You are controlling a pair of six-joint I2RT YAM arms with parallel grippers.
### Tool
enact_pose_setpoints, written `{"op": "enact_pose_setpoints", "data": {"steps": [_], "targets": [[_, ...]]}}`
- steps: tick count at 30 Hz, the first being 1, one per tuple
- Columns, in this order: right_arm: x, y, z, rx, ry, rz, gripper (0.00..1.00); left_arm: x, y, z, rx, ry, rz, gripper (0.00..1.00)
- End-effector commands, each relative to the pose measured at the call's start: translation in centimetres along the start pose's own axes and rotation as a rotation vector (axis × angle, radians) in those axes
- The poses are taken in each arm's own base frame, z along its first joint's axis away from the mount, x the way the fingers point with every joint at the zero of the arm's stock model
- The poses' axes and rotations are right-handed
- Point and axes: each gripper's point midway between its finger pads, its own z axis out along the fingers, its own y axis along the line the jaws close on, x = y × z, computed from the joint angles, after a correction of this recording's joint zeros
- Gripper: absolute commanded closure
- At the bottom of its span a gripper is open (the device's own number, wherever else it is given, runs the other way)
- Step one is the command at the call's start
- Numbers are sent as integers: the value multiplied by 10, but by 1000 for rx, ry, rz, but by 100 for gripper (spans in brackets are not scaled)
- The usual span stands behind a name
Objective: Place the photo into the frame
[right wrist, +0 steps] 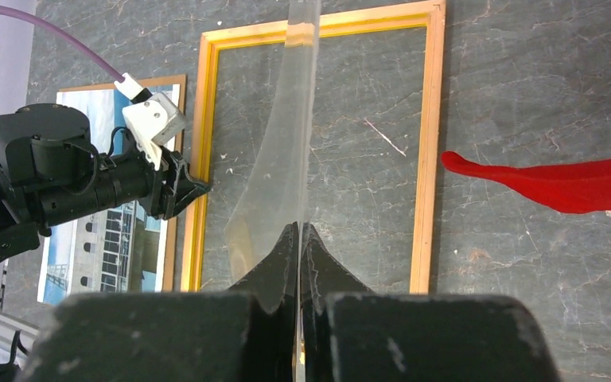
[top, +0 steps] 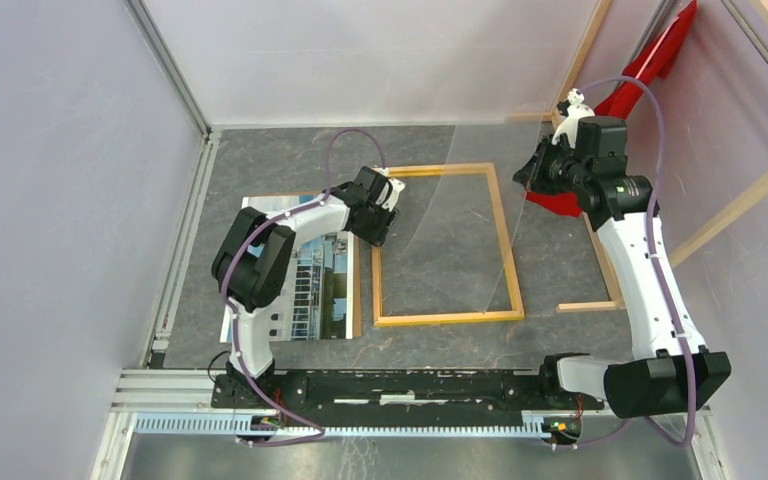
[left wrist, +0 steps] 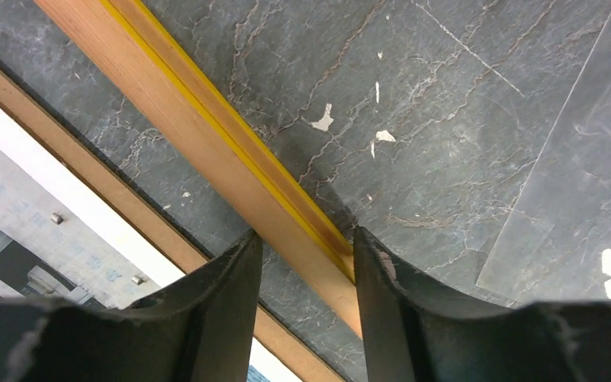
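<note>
A robotics lab test cell is being shown. The dark stone-patterned worktop (top: 290, 150) under the left pincer (left wrist: 308, 239) is being enclosed by pale sheet walls (top: 60, 200) on aluminium profiles (top: 171, 70). Two robot arms (top: 650, 280) are being carried on a metal rail (top: 410, 425) well behind both pincers, purple cabling (top: 346, 131) is being routed along them, and bare wooden beams (top: 750, 198) are being propped beyond the right pincer (right wrist: 299, 239).

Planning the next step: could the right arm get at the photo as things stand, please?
Probably not: the right gripper is shut on a clear sheet, and the left arm stretches over the photo.
</note>
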Motion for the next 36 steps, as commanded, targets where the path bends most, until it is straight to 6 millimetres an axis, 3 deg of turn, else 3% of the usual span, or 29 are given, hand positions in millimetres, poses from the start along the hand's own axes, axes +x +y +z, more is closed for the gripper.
{"op": "enact_pose_setpoints", "data": {"steps": [1, 6, 15, 24, 28, 30, 32, 34, 36], "targets": [[-29, 14, -9, -46, -79, -30, 100, 24, 13, 4, -69, 45, 51, 50], [-32, 22, -6, -90, -77, -14, 100, 42, 29, 2, -146, 77, 105, 55], [-7, 25, 9, -153, -28, 21, 100, 83, 55, -7, -241, 140, 227, 56], [1, 28, 14, -189, -13, 30, 100, 84, 75, -18, -269, 147, 189, 52], [2, 34, 14, -218, -1, 34, 100, 63, 52, -33, -137, 95, 119, 30], [-3, 40, 11, -245, -5, 38, 100, 42, 40, -49, -46, 36, 74, 18], [-7, 47, 7, -275, -9, 45, 100, 18, 36, -69, 25, -17, 40, 13], [-13, 58, 1, -320, -14, 52, 100, -3, 43, -92, 69, -72, -1, 9], [-19, 70, -6, -366, -23, 57, 100, -22, 64, -114, 78, -132, -57, 8]]}}
